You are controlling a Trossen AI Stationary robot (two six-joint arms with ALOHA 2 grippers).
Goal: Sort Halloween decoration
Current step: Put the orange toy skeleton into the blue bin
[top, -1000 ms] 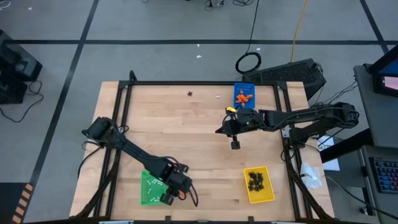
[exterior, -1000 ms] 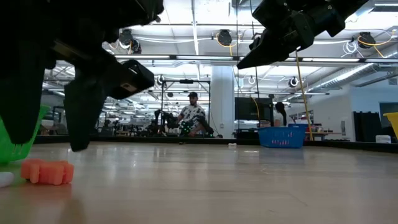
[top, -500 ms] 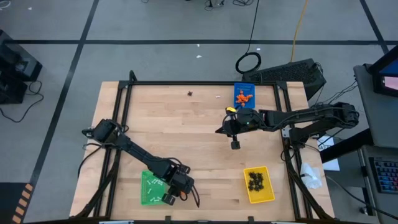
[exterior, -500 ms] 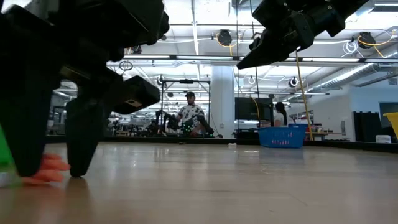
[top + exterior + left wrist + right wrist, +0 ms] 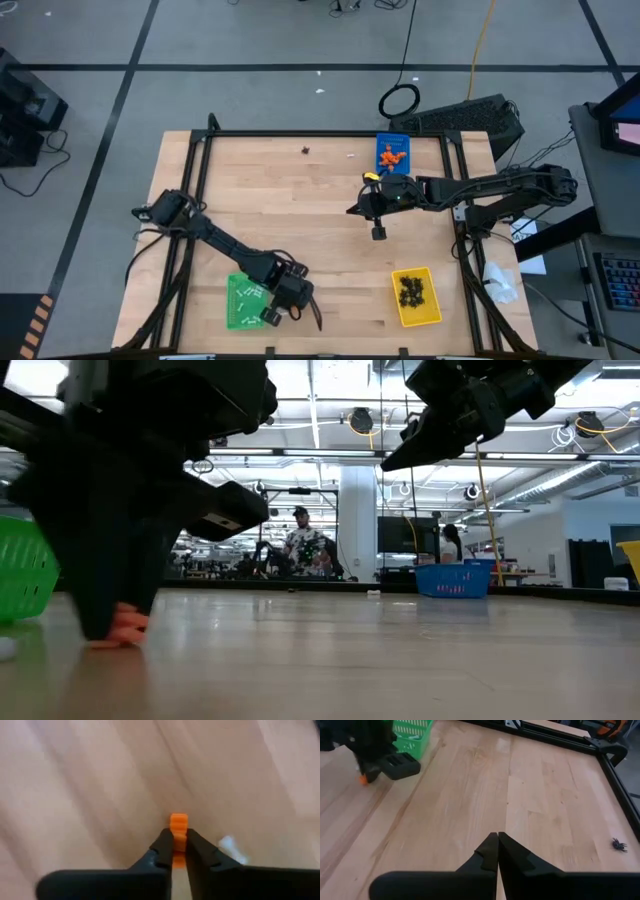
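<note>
- You have one orange lump [image 5: 178, 827] pinched between the left gripper's [image 5: 173, 851] fingers, low against the wood just beside the green tray.
- A white stick [image 5: 231, 848] lies flat on the wood, near that lump.
- One black spider [image 5: 620, 845] sits alone on the far part of the table.
- A small white piece [image 5: 351, 155] lies near it; its shape cannot be made out.

Left end effector [image 5: 105, 622] hides most of the orange lump [image 5: 128, 626].
</note>
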